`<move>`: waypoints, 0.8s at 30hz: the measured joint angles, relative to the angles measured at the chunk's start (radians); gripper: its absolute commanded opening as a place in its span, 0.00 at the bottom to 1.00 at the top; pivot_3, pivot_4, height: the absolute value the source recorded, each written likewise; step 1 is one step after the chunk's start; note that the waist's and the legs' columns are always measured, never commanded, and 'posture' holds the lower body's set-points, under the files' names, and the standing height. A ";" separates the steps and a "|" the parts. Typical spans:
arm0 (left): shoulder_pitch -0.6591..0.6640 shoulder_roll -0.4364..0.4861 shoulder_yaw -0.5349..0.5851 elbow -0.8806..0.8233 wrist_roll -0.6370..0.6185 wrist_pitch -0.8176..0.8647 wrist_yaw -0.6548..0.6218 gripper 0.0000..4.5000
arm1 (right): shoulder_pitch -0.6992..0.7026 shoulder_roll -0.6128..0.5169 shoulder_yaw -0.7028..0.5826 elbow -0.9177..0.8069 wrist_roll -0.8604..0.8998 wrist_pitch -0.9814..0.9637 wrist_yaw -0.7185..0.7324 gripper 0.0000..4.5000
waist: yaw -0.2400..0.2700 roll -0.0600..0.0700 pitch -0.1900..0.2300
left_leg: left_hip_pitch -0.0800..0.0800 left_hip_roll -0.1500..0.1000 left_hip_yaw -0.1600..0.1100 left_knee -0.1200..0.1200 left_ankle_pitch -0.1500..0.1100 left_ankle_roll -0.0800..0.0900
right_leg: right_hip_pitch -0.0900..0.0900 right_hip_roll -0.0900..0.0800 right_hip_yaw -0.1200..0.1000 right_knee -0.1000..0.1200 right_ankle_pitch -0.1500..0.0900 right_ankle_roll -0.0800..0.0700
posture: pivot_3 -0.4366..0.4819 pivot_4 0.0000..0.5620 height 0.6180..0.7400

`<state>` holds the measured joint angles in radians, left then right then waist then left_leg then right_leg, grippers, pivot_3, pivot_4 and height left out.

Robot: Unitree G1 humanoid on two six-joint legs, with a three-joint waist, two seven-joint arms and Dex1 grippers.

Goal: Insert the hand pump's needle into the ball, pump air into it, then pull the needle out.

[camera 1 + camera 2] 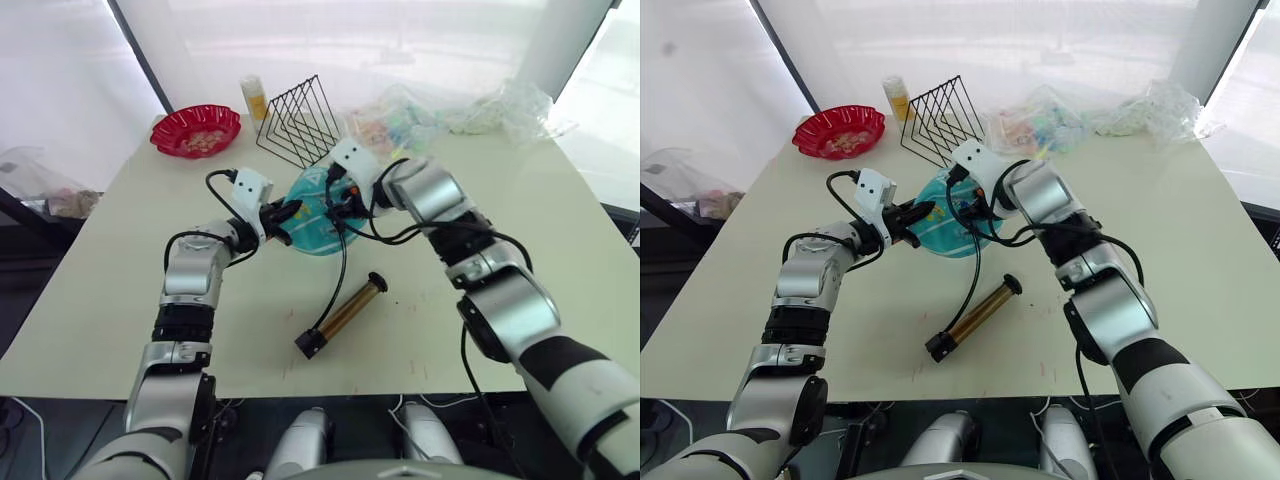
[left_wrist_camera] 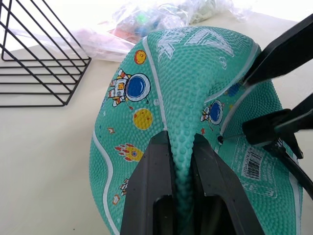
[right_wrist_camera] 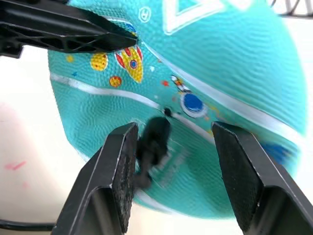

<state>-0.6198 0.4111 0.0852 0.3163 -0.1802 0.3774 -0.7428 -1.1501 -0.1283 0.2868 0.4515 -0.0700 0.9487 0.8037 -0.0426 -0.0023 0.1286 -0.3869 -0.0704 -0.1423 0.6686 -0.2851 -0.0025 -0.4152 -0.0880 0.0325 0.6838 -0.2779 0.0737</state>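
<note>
The step in hand looks like getting the needle (image 3: 155,138) into the ball's (image 1: 315,218) valve, a small dark hole on the white stripe, seen just above the black fitting in the right wrist view. To do it well, the fitting should be lined up square with that hole, not slanted, and pushed straight along its own length while the ball is kept from rolling or folding. The ball is soft and partly flat, so a push off the line would likely dent the skin and let the pin skid across the rubber.

The left gripper (image 2: 182,161) is pinched on a raised fold of the ball, its two black fingers pressed against either side of the rubber ridge, which holds the ball up on edge in the upper middle of the left eye view, just in front of the wire rack (image 1: 299,121).

The right gripper (image 3: 175,147) has its fingers part open. The black fitting lies against the inner face of one finger, with a clear gap to the other, so it seems nudged or propped, not clamped; whether the pin tip has entered the hole I cannot tell.

The pump (image 1: 343,314) lies flat on the table (image 1: 120,300) at lower centre, its hose (image 1: 339,270) running up to the ball
</note>
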 measured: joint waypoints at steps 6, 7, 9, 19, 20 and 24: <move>-0.006 -0.003 -0.006 0.008 0.000 -0.002 0.000 0.00 | 0.147 0.007 -0.057 -0.266 0.047 0.100 -0.079 0.56 | 0.004 0.000 0.000 | 0.000 0.000 -0.002 0.000 0.000 0.000 | 0.002 0.000 -0.002 -0.002 0.000 0.000 | 0.48 0.27 1.00; -0.007 -0.002 -0.006 0.008 0.000 -0.001 0.000 0.00 | 0.186 0.030 -0.093 -0.315 0.061 0.135 -0.121 0.56 | 0.004 0.000 0.000 | 0.000 0.000 -0.002 0.000 0.000 0.000 | 0.002 0.000 -0.002 -0.002 0.000 0.000 | 0.48 0.27 1.00; -0.007 -0.001 -0.006 0.008 0.000 -0.001 0.000 0.00 | 0.213 0.056 -0.116 -0.343 0.076 0.167 -0.163 0.56 | 0.003 0.000 0.000 | 0.000 0.000 -0.001 0.000 0.000 0.000 | 0.001 0.000 -0.002 -0.002 0.000 0.000 | 0.48 0.27 1.00; -0.004 -0.002 -0.008 -0.004 0.000 0.010 0.004 0.00 | 0.260 0.145 -0.173 -0.342 0.128 0.197 -0.347 0.56 | 0.003 0.000 0.000 | 0.000 0.000 -0.001 0.000 0.000 0.000 | 0.002 0.000 -0.002 -0.002 0.000 0.000 | 0.48 0.27 1.00; -0.004 -0.002 -0.008 -0.005 0.000 0.010 0.005 0.00 | 0.267 0.146 -0.178 -0.325 0.131 0.194 -0.361 0.56 | 0.003 0.000 0.000 | 0.000 0.000 -0.002 0.000 0.000 0.000 | 0.002 0.000 -0.002 -0.002 0.000 0.000 | 0.48 0.27 1.00; -0.002 -0.001 -0.008 -0.011 0.000 0.014 0.006 0.00 | 0.276 0.145 -0.180 -0.294 0.141 0.177 -0.386 0.56 | 0.002 0.000 0.000 | 0.000 0.000 -0.001 0.000 0.000 0.000 | 0.002 0.000 -0.002 -0.002 0.000 0.000 | 0.48 0.27 1.00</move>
<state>-0.6214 0.4103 0.0773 0.3053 -0.1804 0.3916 -0.7367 -0.8740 0.0169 0.1064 0.1577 0.0712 1.1253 0.4181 -0.0408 -0.0022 0.1286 -0.3867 -0.0707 -0.1438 0.6686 -0.2850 -0.0024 -0.4135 -0.0882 0.0307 0.6817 -0.2778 0.0736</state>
